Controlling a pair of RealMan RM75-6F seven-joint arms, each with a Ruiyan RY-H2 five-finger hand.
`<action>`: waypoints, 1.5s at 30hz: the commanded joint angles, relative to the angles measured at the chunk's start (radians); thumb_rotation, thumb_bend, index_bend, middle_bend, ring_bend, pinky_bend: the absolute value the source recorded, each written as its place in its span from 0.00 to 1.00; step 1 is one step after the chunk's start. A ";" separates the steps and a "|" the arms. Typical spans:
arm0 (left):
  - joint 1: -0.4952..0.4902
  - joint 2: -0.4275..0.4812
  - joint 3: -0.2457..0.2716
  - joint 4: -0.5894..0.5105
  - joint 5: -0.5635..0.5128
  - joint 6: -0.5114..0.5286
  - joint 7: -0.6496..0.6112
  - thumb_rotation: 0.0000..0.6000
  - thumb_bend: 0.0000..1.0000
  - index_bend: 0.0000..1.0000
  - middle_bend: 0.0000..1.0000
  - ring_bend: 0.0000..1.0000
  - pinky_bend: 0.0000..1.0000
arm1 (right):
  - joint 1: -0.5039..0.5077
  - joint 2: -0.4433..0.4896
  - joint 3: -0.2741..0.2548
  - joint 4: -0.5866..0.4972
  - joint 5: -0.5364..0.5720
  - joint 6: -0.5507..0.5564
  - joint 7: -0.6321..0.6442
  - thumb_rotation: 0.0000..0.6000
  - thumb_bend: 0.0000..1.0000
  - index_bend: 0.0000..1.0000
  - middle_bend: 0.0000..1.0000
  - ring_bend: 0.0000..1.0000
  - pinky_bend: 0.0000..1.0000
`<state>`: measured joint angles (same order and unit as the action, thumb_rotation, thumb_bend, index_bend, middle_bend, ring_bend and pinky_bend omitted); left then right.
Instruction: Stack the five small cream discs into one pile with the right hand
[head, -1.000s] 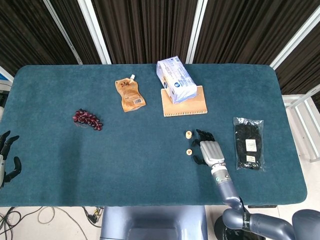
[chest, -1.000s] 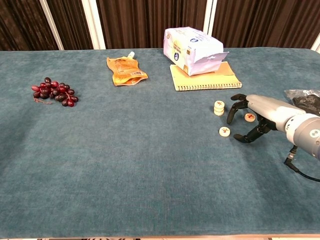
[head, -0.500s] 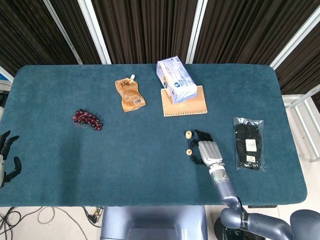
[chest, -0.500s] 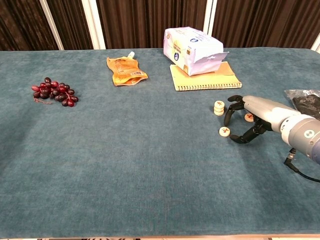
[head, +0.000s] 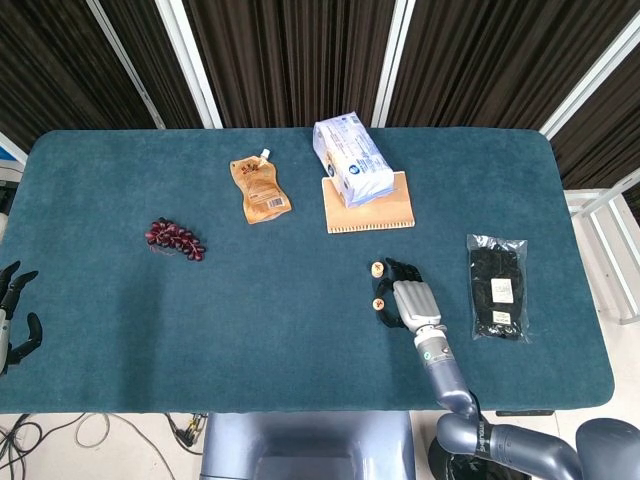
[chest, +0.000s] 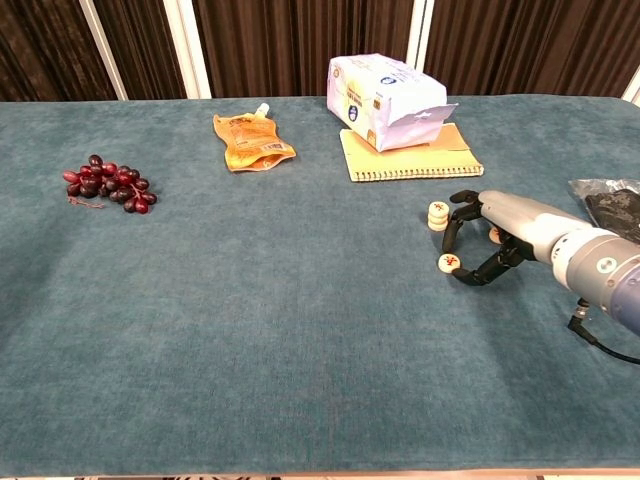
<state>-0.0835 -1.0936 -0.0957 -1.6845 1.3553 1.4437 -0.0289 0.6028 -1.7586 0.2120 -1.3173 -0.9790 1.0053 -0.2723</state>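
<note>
A short pile of cream discs (chest: 437, 215) stands on the blue table; the head view shows the pile (head: 377, 269) just left of my right hand (head: 411, 303). One single disc (chest: 449, 263) lies in front of the pile, also seen as the single disc (head: 379, 303). Another disc (chest: 494, 234) lies under the arch of my right hand (chest: 490, 238). The hand's fingers are spread and curved down, with their tips beside the single front disc, and it holds nothing. Whether they touch that disc I cannot tell. My left hand (head: 12, 318) hangs off the table's left edge, fingers apart.
Close behind the discs, a white packet (chest: 385, 100) lies on a tan notebook (chest: 410, 155). A black bag (head: 497, 287) sits right of the hand. An orange pouch (chest: 250, 140) and grapes (chest: 108, 182) are further left.
My right hand has slid left toward the discs, so its fingertips now reach the single front disc. The discs and left hand have not moved.
</note>
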 joint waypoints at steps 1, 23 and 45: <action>0.000 0.000 0.000 0.000 -0.001 0.000 0.000 1.00 0.62 0.16 0.00 0.00 0.00 | 0.000 -0.002 0.002 0.002 0.003 -0.002 -0.001 1.00 0.40 0.47 0.00 0.00 0.00; 0.000 0.001 0.000 -0.001 -0.001 -0.001 0.001 1.00 0.62 0.16 0.00 0.00 0.00 | 0.004 -0.008 0.010 0.007 0.008 -0.013 -0.009 1.00 0.40 0.50 0.00 0.00 0.00; 0.000 0.000 0.001 0.000 0.003 0.000 0.002 1.00 0.62 0.17 0.00 0.00 0.00 | 0.013 0.042 0.044 -0.040 0.022 -0.013 -0.016 1.00 0.40 0.53 0.00 0.00 0.00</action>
<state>-0.0840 -1.0935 -0.0947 -1.6848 1.3577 1.4434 -0.0270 0.6140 -1.7216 0.2528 -1.3519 -0.9605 0.9919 -0.2855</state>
